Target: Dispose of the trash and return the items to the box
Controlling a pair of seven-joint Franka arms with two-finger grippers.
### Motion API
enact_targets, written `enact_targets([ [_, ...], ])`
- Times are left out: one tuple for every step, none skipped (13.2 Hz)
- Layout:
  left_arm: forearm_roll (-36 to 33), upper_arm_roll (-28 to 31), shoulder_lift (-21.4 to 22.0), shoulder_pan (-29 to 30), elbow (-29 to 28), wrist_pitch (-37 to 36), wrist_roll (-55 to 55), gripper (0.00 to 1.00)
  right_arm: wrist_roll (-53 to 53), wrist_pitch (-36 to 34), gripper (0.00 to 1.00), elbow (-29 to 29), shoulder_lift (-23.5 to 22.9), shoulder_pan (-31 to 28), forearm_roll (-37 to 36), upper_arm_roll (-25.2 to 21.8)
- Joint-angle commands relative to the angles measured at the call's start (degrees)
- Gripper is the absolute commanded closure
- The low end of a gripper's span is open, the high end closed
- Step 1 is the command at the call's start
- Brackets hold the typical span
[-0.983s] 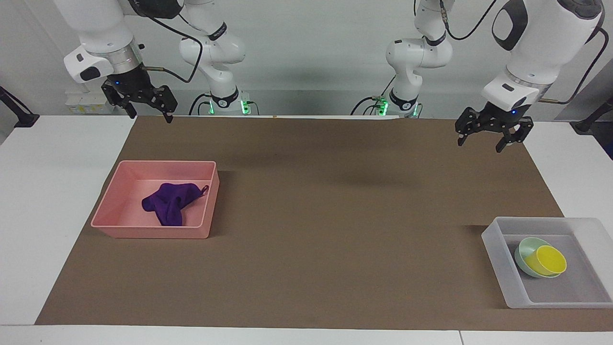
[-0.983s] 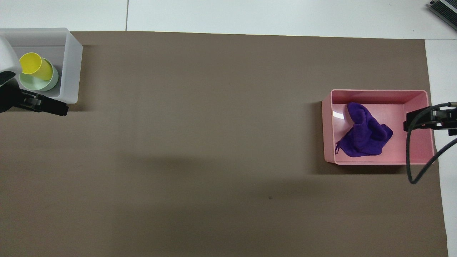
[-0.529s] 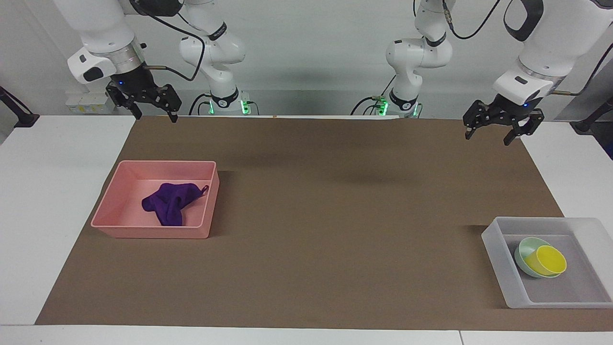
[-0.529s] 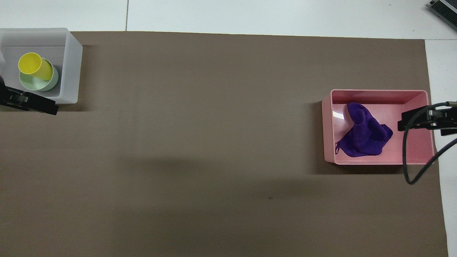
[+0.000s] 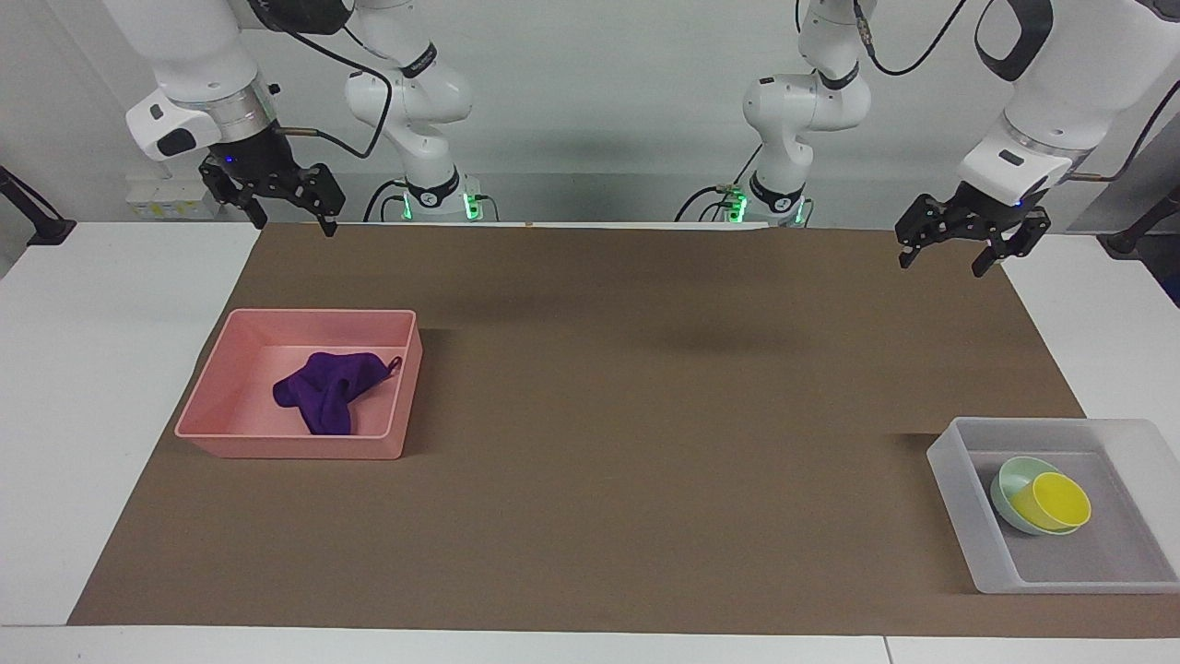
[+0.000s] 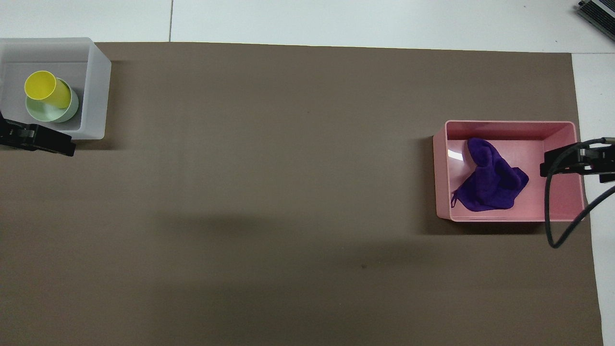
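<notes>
The purple cloth [image 5: 327, 392] lies crumpled in the pink bin [image 5: 277, 449], also seen from overhead [image 6: 490, 185]. The yellow cup [image 5: 1058, 501] leans tilted in the mint-green bowl [image 5: 1012, 481], and both sit in the translucent box [image 5: 954, 512] at the left arm's end of the table. My left gripper [image 5: 940, 266] hangs open and empty in the air over the mat's corner at the left arm's end. My right gripper [image 5: 293, 228] hangs open and empty over the mat's edge at the right arm's end.
A brown mat [image 5: 645, 415] covers most of the white table [image 5: 83, 369]. The pink bin [image 6: 441, 173] and the translucent box [image 6: 98, 96] stand at opposite ends of the mat.
My left gripper has barely moved. My right gripper has shifted only slightly. The cloth, cup and bowl have not moved.
</notes>
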State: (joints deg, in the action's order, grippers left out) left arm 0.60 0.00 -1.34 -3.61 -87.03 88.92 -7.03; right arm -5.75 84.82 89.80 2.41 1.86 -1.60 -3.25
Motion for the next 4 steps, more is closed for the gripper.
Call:
enact_targets([
  [-0.4, 0.1, 1.7, 0.2, -1.3, -1.2, 1.5, 0.0, 1.5, -0.3, 0.0, 1.0, 1.0, -0.5, -0.5, 0.4],
  [-0.5, 0.1, 1.7, 0.2, -1.4, -1.1, 1.4, 0.0, 1.5, -0.3, 0.0, 1.0, 1.0, -0.5, -0.4, 0.4],
  [-0.5, 0.1, 1.7, 0.2, -1.4, -1.2, 1.5, 0.0, 1.5, -0.3, 0.0, 1.0, 1.0, -0.5, -0.3, 0.4],
  [-0.5, 0.1, 1.7, 0.1, -1.4, -1.0, 1.5, 0.0, 1.5, -0.3, 0.0, 1.0, 1.0, -0.5, -0.3, 0.4],
])
